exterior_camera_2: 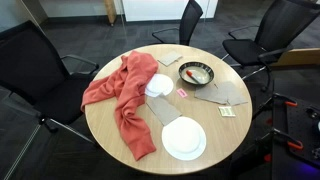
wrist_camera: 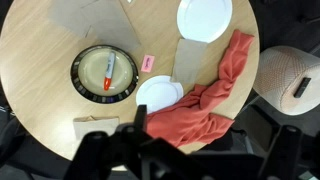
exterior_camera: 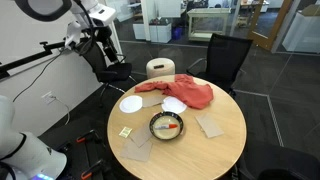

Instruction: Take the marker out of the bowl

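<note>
Exterior view, arm side. Round tabletop, pale wood, smooth. The bowl sits near its centre: dark rim, glossy lighter inside. The marker lies flat in it, a thin white stick with a red-orange cap. Beyond it is a crumpled red cloth in soft folds, partly over a white dish. A flat white plate lies to the left. Matte tan squares lie flat beside the bowl. The arm is up at far left, well apart from the tabletop. Dark carpet, a black chair, glass partitions behind.

Exterior view, opposite side. Bowl far right on the tabletop, marker inside it. Cloth reaches the left edge; plate near me.

Wrist view, looking straight down. Bowl at left, and the marker lies across its middle, paler at one end. A small flat pink packet lies just right of the bowl, apart from it. My end effector is dark and blurred at the near edge, fingers spread, nothing between them.
</note>
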You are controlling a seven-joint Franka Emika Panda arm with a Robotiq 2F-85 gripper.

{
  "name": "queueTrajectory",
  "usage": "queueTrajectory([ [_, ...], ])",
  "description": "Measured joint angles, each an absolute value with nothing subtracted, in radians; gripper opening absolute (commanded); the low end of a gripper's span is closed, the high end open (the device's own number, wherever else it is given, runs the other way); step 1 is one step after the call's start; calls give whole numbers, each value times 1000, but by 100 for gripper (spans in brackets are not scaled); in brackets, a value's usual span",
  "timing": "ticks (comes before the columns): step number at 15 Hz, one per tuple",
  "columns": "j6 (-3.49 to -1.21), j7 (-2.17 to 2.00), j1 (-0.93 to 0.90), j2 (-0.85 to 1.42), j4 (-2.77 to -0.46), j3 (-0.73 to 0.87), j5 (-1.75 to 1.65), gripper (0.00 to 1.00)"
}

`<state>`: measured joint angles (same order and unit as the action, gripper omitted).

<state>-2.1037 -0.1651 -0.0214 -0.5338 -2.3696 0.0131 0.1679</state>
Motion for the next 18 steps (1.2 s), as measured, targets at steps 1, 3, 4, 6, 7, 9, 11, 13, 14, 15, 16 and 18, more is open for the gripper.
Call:
queueTrajectory([
  [1, -2104, -165, -21, -534, -2369, 13, 168, 100],
  [3, -2104, -165, -21, -534, -2369, 13, 168, 100],
  [4, -2104, -165, -21, -534, -2369, 13, 168, 100],
  [6, -2104, -165, -21, -534, -2369, 13, 168, 100],
  [7, -2104, -165, -21, -534, -2369, 13, 168, 100],
  [9, -2104, -165, -21, -533, -2370, 13, 168, 100],
  [11, -2104, -166, -9, -526, -2370, 13, 163, 100],
  [13, -2109, -166, 16, -506, -2372, 14, 157, 100],
  [14, -2115, -166, 31, -491, -2376, 16, 152, 100],
  [15, -2125, -166, 45, -474, -2381, 18, 143, 100],
  [16, -2141, -166, 59, -453, -2387, 22, 134, 100],
  [18, -2194, -166, 84, -405, -2402, 27, 118, 100],
])
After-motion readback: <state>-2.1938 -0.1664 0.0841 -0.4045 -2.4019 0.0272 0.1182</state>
